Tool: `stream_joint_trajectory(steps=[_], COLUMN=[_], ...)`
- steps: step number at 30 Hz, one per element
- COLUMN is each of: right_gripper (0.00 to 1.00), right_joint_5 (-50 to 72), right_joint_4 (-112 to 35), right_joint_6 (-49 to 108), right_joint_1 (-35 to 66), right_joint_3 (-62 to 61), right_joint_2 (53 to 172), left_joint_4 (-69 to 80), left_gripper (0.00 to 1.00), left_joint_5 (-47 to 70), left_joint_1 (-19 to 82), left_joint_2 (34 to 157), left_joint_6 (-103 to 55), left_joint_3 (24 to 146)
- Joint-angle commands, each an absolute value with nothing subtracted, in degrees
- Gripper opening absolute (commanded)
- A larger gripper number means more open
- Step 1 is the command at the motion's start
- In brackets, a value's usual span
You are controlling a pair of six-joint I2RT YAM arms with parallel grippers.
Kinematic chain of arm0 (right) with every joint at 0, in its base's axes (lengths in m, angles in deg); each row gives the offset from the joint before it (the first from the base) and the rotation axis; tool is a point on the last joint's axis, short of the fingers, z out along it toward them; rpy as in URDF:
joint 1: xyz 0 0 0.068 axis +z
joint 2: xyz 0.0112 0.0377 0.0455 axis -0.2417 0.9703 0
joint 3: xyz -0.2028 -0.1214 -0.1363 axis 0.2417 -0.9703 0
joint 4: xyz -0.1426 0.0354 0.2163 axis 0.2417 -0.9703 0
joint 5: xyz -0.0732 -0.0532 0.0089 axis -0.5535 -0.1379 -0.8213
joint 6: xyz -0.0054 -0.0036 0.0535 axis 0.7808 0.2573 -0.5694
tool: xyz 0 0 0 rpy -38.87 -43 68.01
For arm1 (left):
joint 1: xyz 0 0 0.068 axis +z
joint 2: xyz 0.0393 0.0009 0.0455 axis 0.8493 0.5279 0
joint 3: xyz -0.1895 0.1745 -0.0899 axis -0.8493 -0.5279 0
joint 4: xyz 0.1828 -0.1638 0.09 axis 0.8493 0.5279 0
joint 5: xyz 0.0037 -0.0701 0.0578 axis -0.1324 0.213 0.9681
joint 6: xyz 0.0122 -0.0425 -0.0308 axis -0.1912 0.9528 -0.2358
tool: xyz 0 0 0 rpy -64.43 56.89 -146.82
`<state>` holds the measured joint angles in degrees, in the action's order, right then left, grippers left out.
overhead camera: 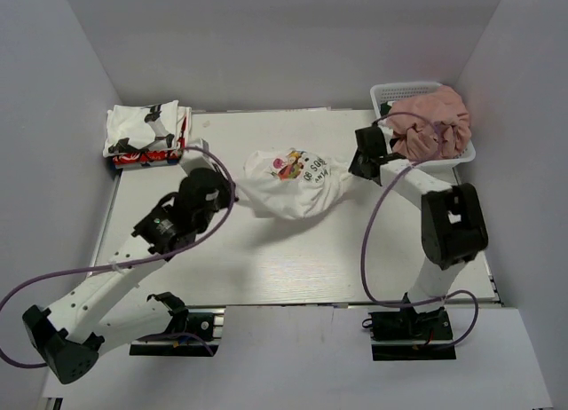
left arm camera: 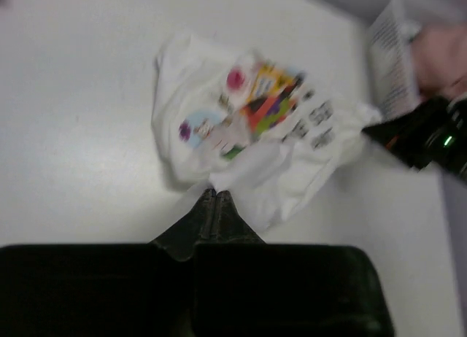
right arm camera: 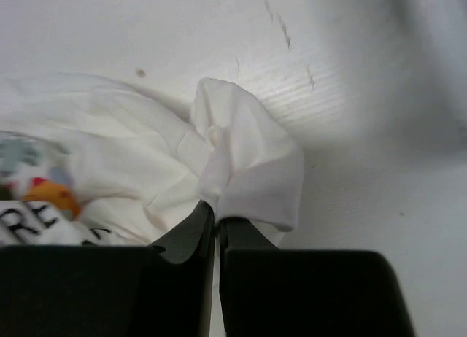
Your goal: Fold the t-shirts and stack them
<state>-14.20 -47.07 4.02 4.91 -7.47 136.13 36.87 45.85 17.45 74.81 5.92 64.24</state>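
1. We see the large white t-shirt (overhead camera: 297, 184) bunched in a crumpled heap at the middle of the desk (overhead camera: 266, 268), with its coloured print (left arm camera: 252, 103) facing up
2. The left arm (overhead camera: 182, 215) reaches in from the left side, and the left jaws are pressed together on a pinch of the shirt's edge, right at their tips in the left wrist view
3. The right arm (overhead camera: 444, 224) bends back toward the shirt's right end, and the right jaws are clamped on a white fold (right arm camera: 241, 155) that stands up above their tips
4. The shirt lies between the 2 arms, held at both ends
5. In the far left corner of the desk sits a folded stack of 2, the white-with-black-patches t-shirt (overhead camera: 146, 124) on top of the red t-shirt (overhead camera: 142, 158)
6. At the far right, the white mesh basket (overhead camera: 399, 93) holds the dusty pink t-shirt (overhead camera: 435, 122), which is heaped above its rim, just beside the right arm's wrist
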Motion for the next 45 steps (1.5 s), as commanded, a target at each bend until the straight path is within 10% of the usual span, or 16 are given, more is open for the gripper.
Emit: stream_joint_trajectory(steps=[1, 10, 24, 34, 38, 39, 40, 42, 43, 45], right_gripper=[0.00, 0.00, 0.00, 0.00, 0.00, 0.00, 0.00, 0.34, 0.83, 0.90], right_joint_5=[-22.4, -31.8, -34.0, -32.3, -30.8, -29.6, -28.3, -28.2, -28.5, -30.0], right_joint_4=[-44.9, -46.9, -54.6, -50.4, -45.8, -44.1, -44.8, -48.6, -51.3, -57.1], right_joint_6=[10.2, 20.7, 32.6, 18.4, 12.1, 11.4, 11.0, 9.0, 8.9, 6.4], right_joint_1=[4.4, 4.3, 4.5, 4.3, 3.7, 3.7, 3.3, 3.2, 3.1, 3.1], right_joint_3=[-4.9, 0.2, 27.1, -9.8, -27.4, -28.9, -29.9, -28.9, -28.4, -24.1], right_joint_2=[121.6, 92.3, 81.3, 85.7, 89.3, 92.7, 94.3, 99.0, 102.0, 105.7], left_joint_4=[40.1, 50.1, 49.2, 67.0, 70.6, 71.1, 71.1, 71.1, 71.8, 73.0], left_gripper=[0.00, 0.00, 0.00, 0.00, 0.26, 0.39, 0.74, 1.00, 1.00, 1.00], left_joint_5=[58.6, 70.6, 62.5, 83.4, 80.8, 79.6, 78.2, 76.3, 74.8, 73.4], left_joint_1=[17.8, 17.8, 17.8, 16.6, 18.8, 19.7, 20.4, 22.3, 22.3, 23.1], left_joint_2=[73.4, 69.2, 61.0, 73.0, 80.2, 81.9, 83.6, 88.8, 90.2, 93.1], left_joint_6=[3.7, 1.8, -9.2, 13.2, 26.2, 27.2, 27.2, 29.7, 29.7, 30.3], left_joint_3=[77.9, 102.0, 123.4, 102.4, 87.6, 85.7, 82.9, 82.2, 82.2, 83.9])
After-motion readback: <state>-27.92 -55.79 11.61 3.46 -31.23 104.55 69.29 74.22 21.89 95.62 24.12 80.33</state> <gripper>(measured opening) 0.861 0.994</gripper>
